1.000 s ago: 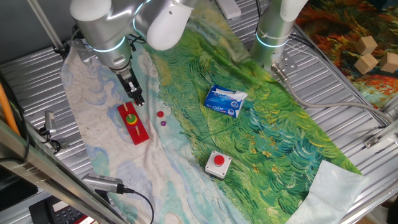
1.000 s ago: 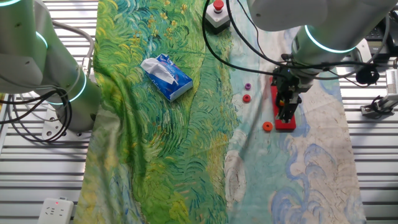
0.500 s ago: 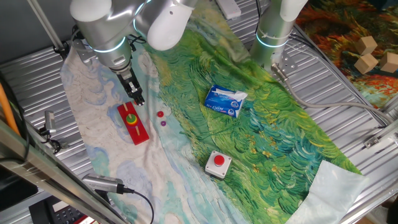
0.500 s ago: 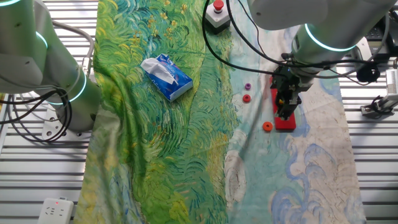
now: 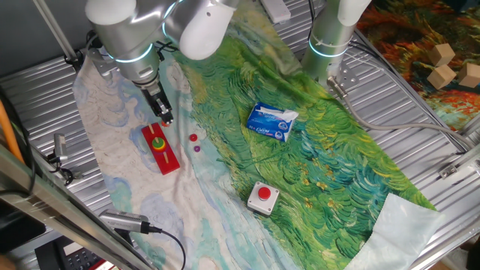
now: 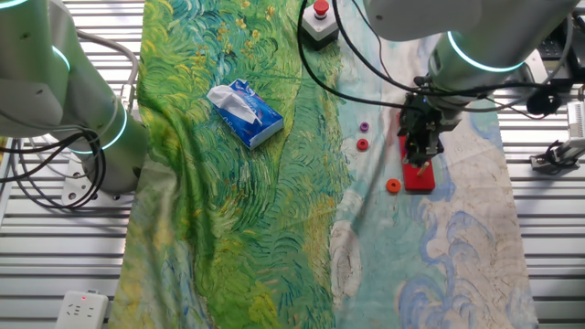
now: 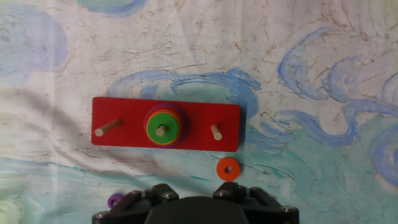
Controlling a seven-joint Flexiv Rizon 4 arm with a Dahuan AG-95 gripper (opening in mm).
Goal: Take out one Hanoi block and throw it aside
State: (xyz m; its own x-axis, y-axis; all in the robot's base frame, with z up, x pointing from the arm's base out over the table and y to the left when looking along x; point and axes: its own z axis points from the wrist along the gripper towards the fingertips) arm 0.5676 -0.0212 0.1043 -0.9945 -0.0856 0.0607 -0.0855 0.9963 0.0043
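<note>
The Hanoi block (image 7: 227,168), a tiny orange-red disc, lies loose on the cloth just beside the red base (image 7: 130,140); it also shows in the other fixed view (image 6: 393,185). The base's middle peg carries a stack with a green disc (image 7: 161,127) on top. My gripper (image 7: 194,198) hangs above the cloth beside the base (image 5: 163,153), near the block. Only its two finger blocks show, standing apart with nothing between them. It also shows in both fixed views (image 5: 165,118) (image 6: 421,166). In one fixed view the block shows just below the gripper.
A tiny purple disc (image 6: 364,127) and a small red disc (image 6: 362,143) lie on the cloth near the base (image 6: 417,179). A blue tissue pack (image 5: 271,121) and a red push button (image 5: 263,195) sit further off. A second robot arm (image 6: 55,82) stands at the cloth's edge.
The gripper is still above the base's end. The orange-red disc and the other discs have not moved.
</note>
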